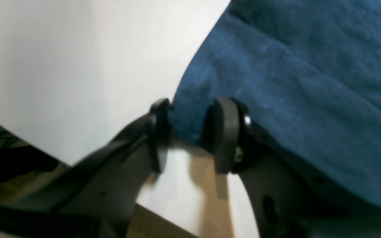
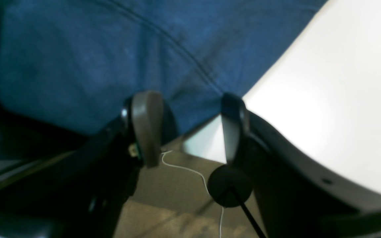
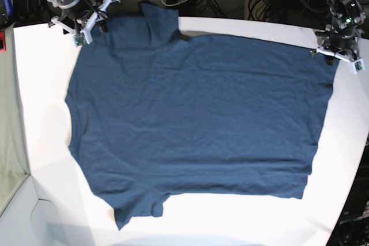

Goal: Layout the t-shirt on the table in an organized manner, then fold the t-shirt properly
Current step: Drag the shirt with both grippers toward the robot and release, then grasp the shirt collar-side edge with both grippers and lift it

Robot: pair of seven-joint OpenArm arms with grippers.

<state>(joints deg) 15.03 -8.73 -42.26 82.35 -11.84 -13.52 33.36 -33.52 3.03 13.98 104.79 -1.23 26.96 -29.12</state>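
The surface is a wide white top, and the t-shirt lies spread nearly flat across most of it, reaching from one pincer to the other along the far edge; only mild ripples and a turned sleeve near the front show, so I judge the laying-out close to done and the step in hand to be taking both far corners for a pull or a first fold.

The left pincer sits at the shirt's far corner with blue cloth between its two pads, but it has not yet closed on the t-shirt's edge, with bare surface just below the pads; the right pincer stands at the opposite far corner, its jaws parted around the hem edge with cloth reaching into the gap, yet whether it truly pinches the fabric I cannot tell.

To do this well, both grips want to bite the same depth of cloth, just inside the hem; the two arms should then rise and travel together, keeping the edge between them taut but not stretched; a shallow hold on the right side might let that corner slip and skew the fold.
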